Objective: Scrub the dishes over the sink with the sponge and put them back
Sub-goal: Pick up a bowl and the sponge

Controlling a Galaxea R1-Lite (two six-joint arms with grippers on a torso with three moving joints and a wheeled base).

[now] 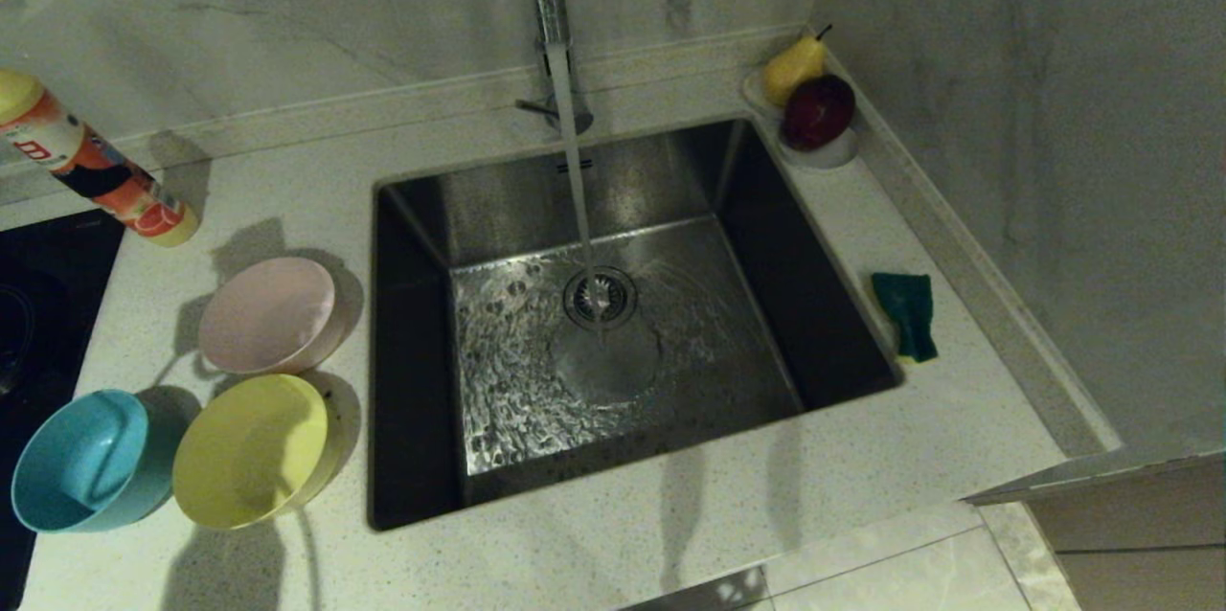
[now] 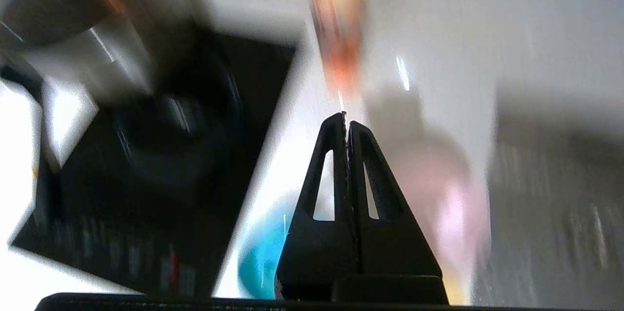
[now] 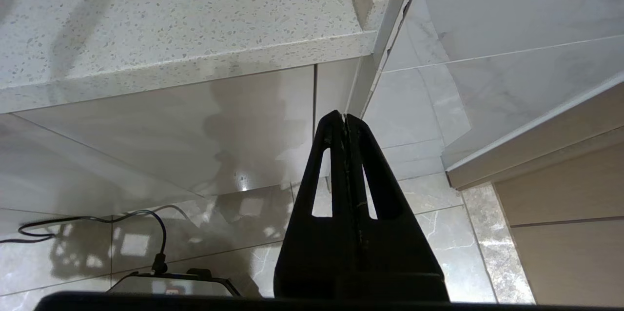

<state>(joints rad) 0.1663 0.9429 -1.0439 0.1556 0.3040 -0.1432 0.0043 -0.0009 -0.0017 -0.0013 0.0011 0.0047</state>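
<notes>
Three bowls stand together on the counter left of the sink: one pale pink bowl, one yellow bowl and one light blue bowl, all empty and not stacked. Only the head view shows them sharply, and it shows no arm at all. The left wrist view alone shows the left gripper, its fingers pressed together and holding nothing; it hangs above the counter, with blurred blue and pink shapes of two bowls just below and beside its fingers, a blurred bottle ahead of the tip and a black cooktop to one side. The right wrist view alone shows the right gripper, also clenched on nothing, near the front edge of the counter, higher than the counter top, pointing toward the floor tiles. One sponge lies green side up on the counter right of the sink, far from both grippers. One stream of water runs from the faucet onto the drain strainer, and the sink holds only this water. One white fruit dish in the back corner holds one pear and one dark red apple. One orange bottle stands behind the bowls.
</notes>
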